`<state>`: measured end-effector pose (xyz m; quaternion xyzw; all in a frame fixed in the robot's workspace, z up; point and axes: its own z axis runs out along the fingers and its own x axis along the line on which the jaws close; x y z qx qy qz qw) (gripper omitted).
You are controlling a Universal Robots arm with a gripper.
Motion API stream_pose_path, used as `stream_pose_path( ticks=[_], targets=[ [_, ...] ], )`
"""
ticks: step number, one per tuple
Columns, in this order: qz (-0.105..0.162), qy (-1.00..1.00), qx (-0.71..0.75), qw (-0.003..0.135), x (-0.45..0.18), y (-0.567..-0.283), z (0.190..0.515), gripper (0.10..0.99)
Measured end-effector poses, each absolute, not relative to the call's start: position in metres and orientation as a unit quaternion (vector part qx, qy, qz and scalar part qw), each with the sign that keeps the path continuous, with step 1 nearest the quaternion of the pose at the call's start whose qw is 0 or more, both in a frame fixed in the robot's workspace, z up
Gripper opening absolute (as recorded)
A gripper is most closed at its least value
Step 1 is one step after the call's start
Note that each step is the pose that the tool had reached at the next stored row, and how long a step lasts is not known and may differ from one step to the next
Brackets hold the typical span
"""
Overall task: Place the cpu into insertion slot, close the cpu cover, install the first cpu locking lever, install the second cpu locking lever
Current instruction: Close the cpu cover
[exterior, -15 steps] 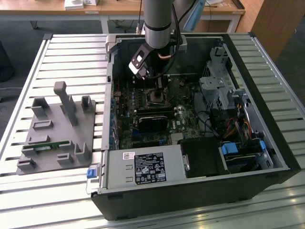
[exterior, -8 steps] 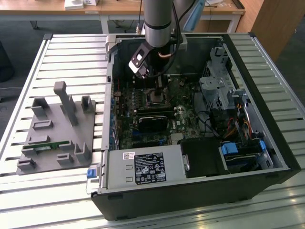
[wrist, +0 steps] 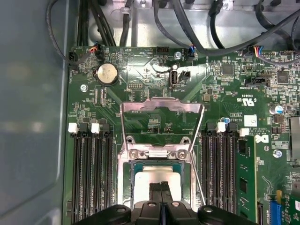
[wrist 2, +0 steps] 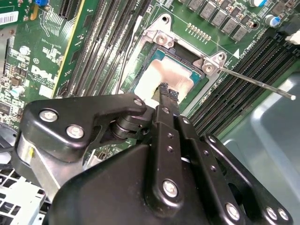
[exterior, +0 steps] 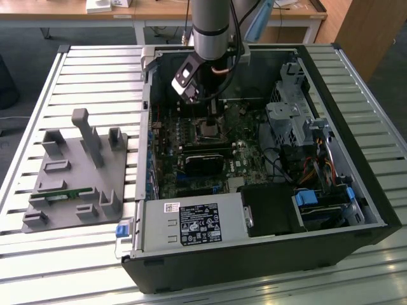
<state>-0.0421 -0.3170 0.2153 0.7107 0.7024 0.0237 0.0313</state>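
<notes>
The gripper (wrist 2: 167,92), fingers pressed together and holding nothing, has its tips on or just above the cpu (wrist 2: 164,72), which already sits in the insertion slot (wrist 2: 183,52). Beyond it the cpu cover (wrist: 161,106) stands open and a locking lever (wrist 2: 255,83) juts out unlatched. Closing the cover and setting both levers appear left to do.
</notes>
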Motion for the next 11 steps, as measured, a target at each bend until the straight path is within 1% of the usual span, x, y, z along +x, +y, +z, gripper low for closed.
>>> stream_pose_path(
  ticks=[7,11],
  targets=[
    [0.024,0.701,0.712,0.031,-0.042,-0.317,0.222,0.106],
    [0.024,0.701,0.712,0.031,-0.042,-0.317,0.237,0.106]
  ],
)
